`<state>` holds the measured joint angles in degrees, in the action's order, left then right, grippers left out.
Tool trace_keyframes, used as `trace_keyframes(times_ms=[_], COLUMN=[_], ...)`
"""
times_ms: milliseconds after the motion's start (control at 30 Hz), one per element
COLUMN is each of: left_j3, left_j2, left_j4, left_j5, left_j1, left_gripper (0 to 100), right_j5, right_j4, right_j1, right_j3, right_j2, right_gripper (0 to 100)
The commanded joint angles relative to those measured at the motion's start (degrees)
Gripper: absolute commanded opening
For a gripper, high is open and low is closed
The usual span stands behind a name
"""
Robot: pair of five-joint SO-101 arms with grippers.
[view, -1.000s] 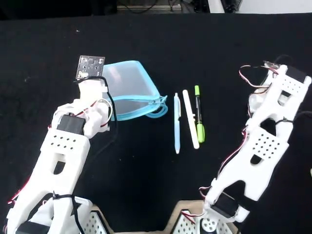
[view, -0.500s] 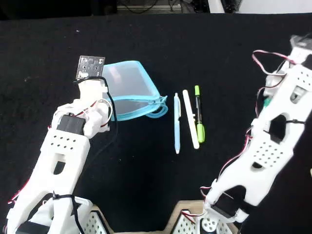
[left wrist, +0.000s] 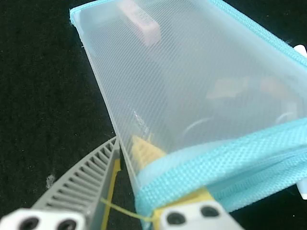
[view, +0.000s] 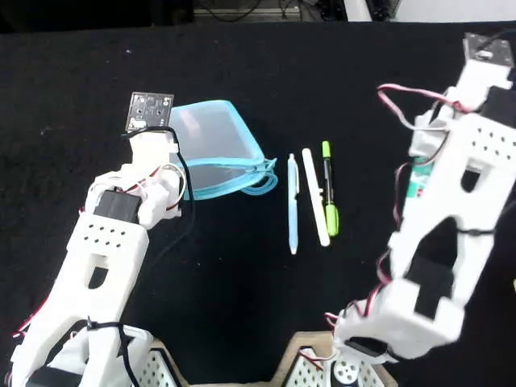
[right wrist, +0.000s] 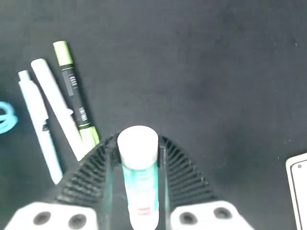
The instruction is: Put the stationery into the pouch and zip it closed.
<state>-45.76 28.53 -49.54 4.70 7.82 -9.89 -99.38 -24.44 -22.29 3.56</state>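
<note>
A translucent pouch (view: 214, 149) with light-blue zip trim lies open at the far left. My left gripper (view: 177, 179) is shut on its near edge. In the left wrist view the pouch (left wrist: 192, 96) holds a pinkish eraser (left wrist: 139, 18) and other small items, with the left gripper (left wrist: 128, 148) pinching its edge. My right gripper (view: 419, 169) hangs over the table's right side, shut on a white glue stick (right wrist: 139, 163) with a green label. The right gripper (right wrist: 138, 143) is above and beside a light-blue pen (view: 293, 205), a white pen (view: 315, 196) and a green highlighter (view: 329, 189).
The black table (view: 322, 81) has hardly any room between the pouch and the pens, but free room along the far side. A white object (right wrist: 298, 182) lies near the right edge. The pouch's zip loop (right wrist: 5, 117) shows beside the pens.
The right arm has risen and swung toward the far side and inward with the glue stick in its gripper. The left arm, pouch and pens have stayed put.
</note>
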Motion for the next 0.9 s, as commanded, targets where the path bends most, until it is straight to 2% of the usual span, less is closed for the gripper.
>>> trace_keyframes(times_ms=[0, 200, 333, 533, 867], left_j3=[-4.1, -4.1, -4.1, -4.1, -5.0], left_j2=[-0.9, -0.9, -0.9, -0.9, -0.9], left_j4=[-0.6, -0.6, -0.7, -0.7, -0.4], left_j5=[0.3, 0.3, 0.3, 0.3, 0.3], left_j1=[0.5, 0.5, 0.5, 0.5, 0.5], left_gripper=[3, 3, 3, 3, 3], right_j5=[0.8, 0.9, 6.5, 11.7, 12.4], right_j4=[-1.4, 0.8, 5.4, 12.9, 37.8], right_j1=[4.8, 13.1, 17.4, 29.0, 38.2], right_j3=[3.7, 12.1, 15.4, 25.9, 52.8], right_j2=[-11.1, -16.9, -23.4, -34.2, -51.9], right_gripper=[1.1, 1.1, 1.1, 1.1, 1.1])
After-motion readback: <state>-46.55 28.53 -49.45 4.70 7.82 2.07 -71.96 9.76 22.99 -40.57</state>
